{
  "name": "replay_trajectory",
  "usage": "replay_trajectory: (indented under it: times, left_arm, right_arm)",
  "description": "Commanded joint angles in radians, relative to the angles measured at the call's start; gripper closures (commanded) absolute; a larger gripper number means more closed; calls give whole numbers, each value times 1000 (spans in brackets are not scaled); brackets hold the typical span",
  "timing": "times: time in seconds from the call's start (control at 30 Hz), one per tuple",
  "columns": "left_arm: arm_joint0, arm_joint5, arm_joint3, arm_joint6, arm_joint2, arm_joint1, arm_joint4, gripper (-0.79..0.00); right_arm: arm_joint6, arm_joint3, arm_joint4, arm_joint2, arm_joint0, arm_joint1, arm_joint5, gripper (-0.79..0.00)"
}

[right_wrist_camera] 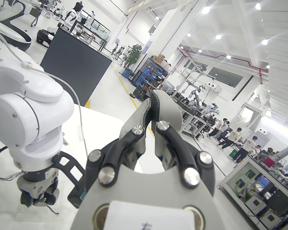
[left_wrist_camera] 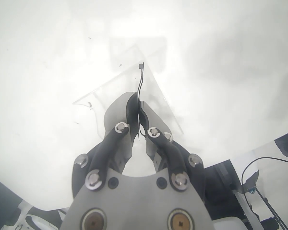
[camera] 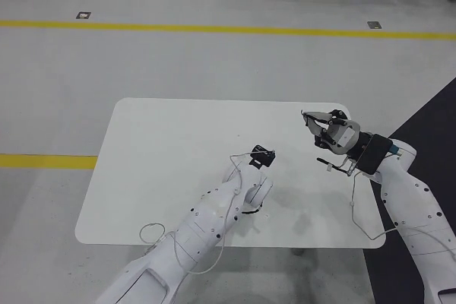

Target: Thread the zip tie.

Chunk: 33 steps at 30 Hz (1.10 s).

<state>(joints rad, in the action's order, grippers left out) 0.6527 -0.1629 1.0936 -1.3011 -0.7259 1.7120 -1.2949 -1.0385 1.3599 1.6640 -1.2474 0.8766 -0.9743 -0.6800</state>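
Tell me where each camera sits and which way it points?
Top view: above the arms, looking down on the white rounded table; left arm and right arm show.
Left wrist view: on that wrist, facing down at the table; shows the left pincer shut on a thin black plastic zip tie.
Right wrist view: on that wrist, facing out across the hall; shows the right pincer and the left arm.
Shared: top and right wrist views both show the left arm.

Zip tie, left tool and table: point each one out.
zip tie (left_wrist_camera: 141, 80), left wrist view, strap beyond the fingertips.
left tool (left_wrist_camera: 137, 99), left wrist view, midway between its fingertips.
table (camera: 167, 159), top view, bare white top.
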Motion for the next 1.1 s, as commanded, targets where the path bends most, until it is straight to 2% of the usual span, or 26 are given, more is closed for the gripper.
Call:
replay_trajectory:
  times: [0.0, 0.23, 0.33, 0.43, 0.63, 0.7, 0.77, 0.93, 1.07]
  left_arm:
    - [26, -4, 59, -25, -20, -12, -35, 0]
    - [124, 8, 244, -75, -99, -49, -123, 0]
    - [152, 13, 275, -87, -131, -59, -146, 0]
    - [163, 28, 280, -95, -145, -63, -164, 0]
    - [153, 35, 233, -100, -151, -59, -164, 0]
    - [149, 41, 222, -100, -148, -55, -155, -126]
    - [146, 44, 216, -93, -147, -52, -140, -348]
    - [142, 35, 218, -80, -149, -47, -140, -573]
    - [151, 25, 246, -73, -160, -48, -163, -573]
  right_arm:
    - [0, 0, 0, 0, 0, 0, 0, 0]
    - [0, 0, 0, 0, 0, 0, 0, 0]
    - [0, 0, 0, 0, 0, 0, 0, 0]
    - [0, 0, 0, 0, 0, 0, 0, 0]
    - [0, 0, 0, 0, 0, 0, 0, 0]
    - [0, 0, 0, 0, 0, 0, 0, 0]
    - [0, 0, 0, 0, 0, 0, 0, 0]
    - [0, 0, 0, 0, 0, 0, 0, 0]
    - [0, 0, 0, 0, 0, 0, 0, 0]
